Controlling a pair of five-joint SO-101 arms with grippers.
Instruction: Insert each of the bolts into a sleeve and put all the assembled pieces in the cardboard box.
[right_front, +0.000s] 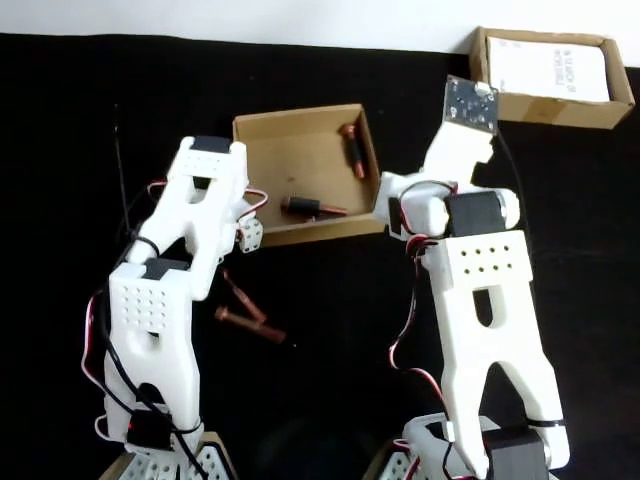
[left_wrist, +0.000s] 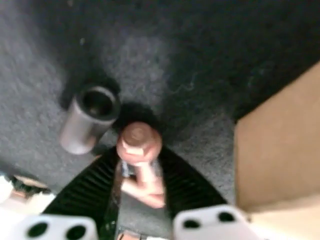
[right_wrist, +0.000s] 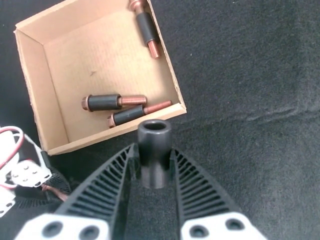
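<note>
My left claw (left_wrist: 137, 152) tight on a copper hex bolt (left_wrist: 137, 138), right claw (right_wrist: 154, 150) tight on a black cylindrical sleeve (right_wrist: 154, 137)

White printed arms (right_front: 160, 310) with black servos (right_front: 480, 212), red-and-black cables (right_front: 391, 355), and black ribbed claw fingers (right_wrist: 200, 185).
</note>
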